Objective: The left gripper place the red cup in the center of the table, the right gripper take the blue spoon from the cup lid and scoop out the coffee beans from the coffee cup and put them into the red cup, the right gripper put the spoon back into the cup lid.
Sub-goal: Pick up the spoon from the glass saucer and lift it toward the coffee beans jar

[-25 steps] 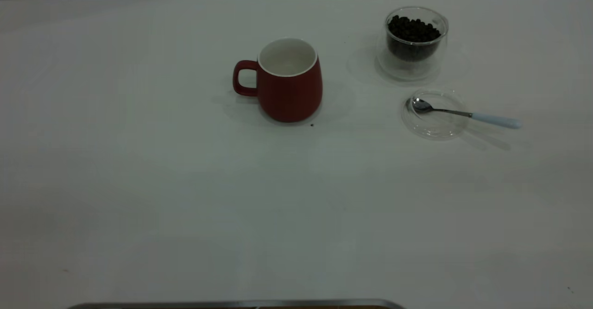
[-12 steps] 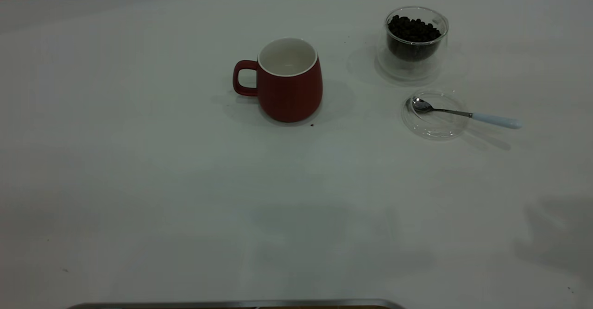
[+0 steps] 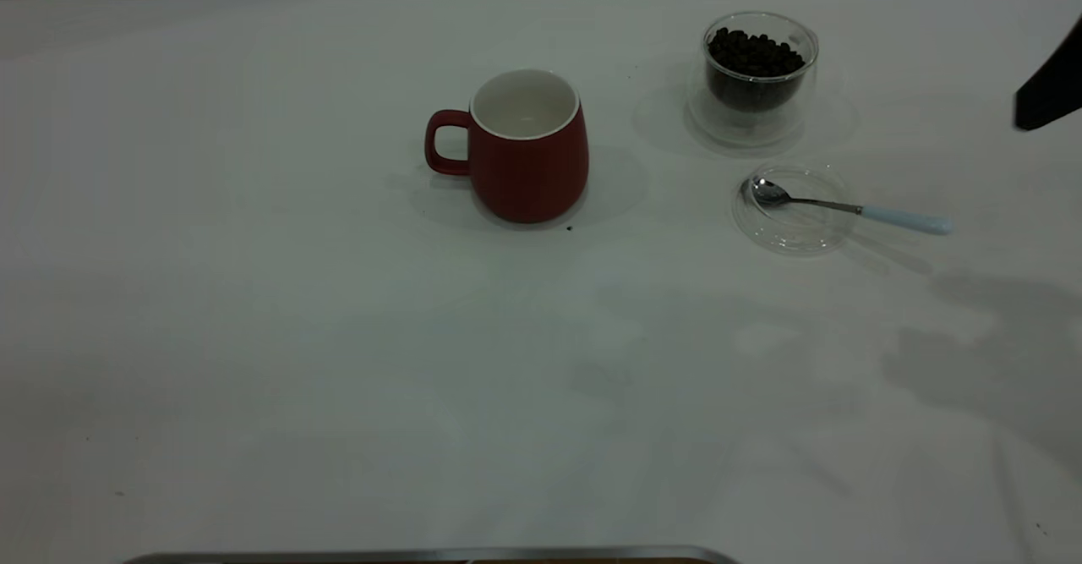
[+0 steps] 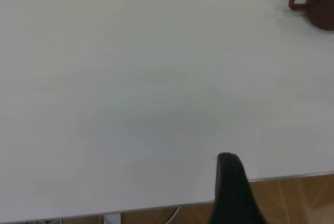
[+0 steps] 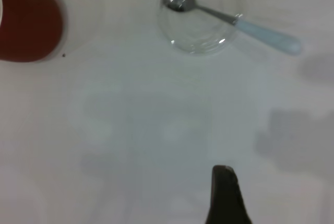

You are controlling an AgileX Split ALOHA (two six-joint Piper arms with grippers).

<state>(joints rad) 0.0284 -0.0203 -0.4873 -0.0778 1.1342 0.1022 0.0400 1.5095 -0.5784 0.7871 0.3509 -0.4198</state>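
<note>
The red cup [image 3: 528, 154] stands upright mid-table, the blue spoon [image 3: 845, 207] resting across the cup lid [image 3: 795, 238].

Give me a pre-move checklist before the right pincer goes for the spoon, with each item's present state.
1. Red cup upright near the table's middle: ok.
2. Spoon free to take, bowl in the lid, pale handle sticking out past its rim: ok.
3. Beans in the glass cup, which stands upright behind the lid: ok.
4. Red cup's inside white and bare of beans: ok; one dark speck lies on the table by its base.
5. Right pincer lined up over the handle: not ok; only a dark arm part shows at the exterior view's right edge.
6. Right pincer open: cannot tell.
</note>
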